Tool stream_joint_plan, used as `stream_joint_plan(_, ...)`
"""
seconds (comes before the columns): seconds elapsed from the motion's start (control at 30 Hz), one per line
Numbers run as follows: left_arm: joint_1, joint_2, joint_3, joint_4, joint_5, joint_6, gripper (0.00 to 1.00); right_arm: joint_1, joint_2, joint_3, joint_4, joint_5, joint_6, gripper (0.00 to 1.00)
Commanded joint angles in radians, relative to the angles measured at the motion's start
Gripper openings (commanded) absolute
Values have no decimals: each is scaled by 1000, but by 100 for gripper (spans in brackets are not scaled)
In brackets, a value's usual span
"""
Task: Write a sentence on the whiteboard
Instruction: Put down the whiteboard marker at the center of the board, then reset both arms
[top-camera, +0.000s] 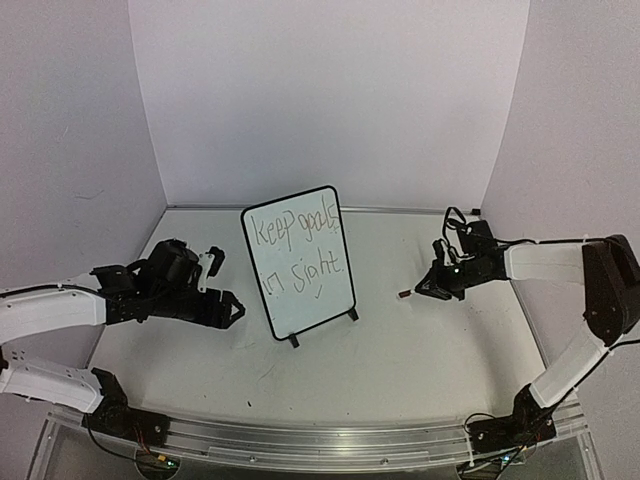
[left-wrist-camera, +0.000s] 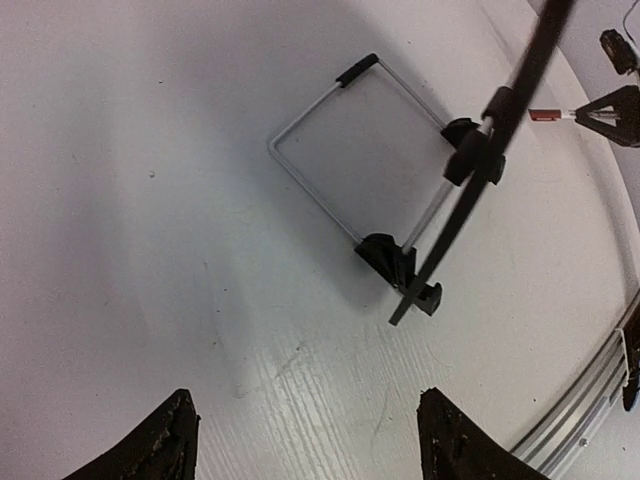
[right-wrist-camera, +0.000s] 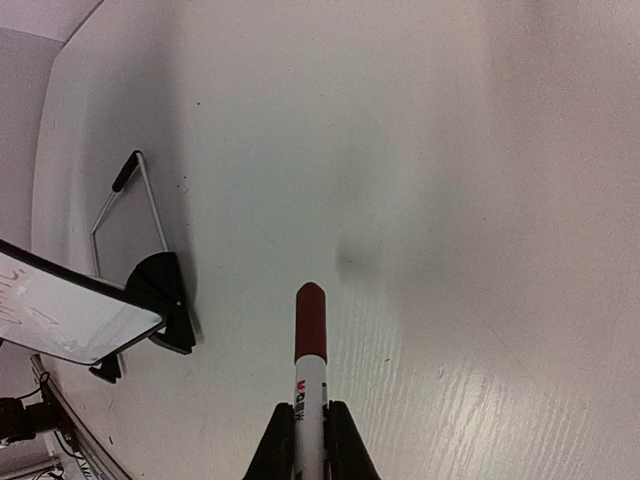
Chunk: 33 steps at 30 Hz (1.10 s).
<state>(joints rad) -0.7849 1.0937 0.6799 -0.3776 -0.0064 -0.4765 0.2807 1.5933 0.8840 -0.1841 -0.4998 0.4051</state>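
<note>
The right gripper (right-wrist-camera: 310, 420) pinches a capped marker (right-wrist-camera: 310, 345); the left gripper (left-wrist-camera: 305, 430) gapes wide, empty. The whiteboard (top-camera: 305, 312) stands between them, its sentence (top-camera: 297, 250) seemingly complete, and a careless sweep from either side could topple it.

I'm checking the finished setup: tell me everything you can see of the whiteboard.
The whiteboard is a small portrait panel, white with a thin black frame and rounded corners. It stands on the table, tilted back on two black feet and a wire prop behind. Thin dark handwriting reads "Keep goals in sight" in two lines, a tick below. Only the table touches it.
</note>
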Motion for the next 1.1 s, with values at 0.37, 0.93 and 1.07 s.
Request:
stream_joint_plan(0.37, 245, -31, -33, -44, -10, 10, 81, -75, 48, 22, 14, 295, -62, 58)
stream_joint_plan(0.93, 646, 9, 99, 195, -192, 144, 96, -168, -362, -152, 113, 588, -123, 98)
stream_joint_plan(1.07, 646, -60, 13, 324, -314, 162, 97, -167, -525, -314, 285, 630, -146, 98)
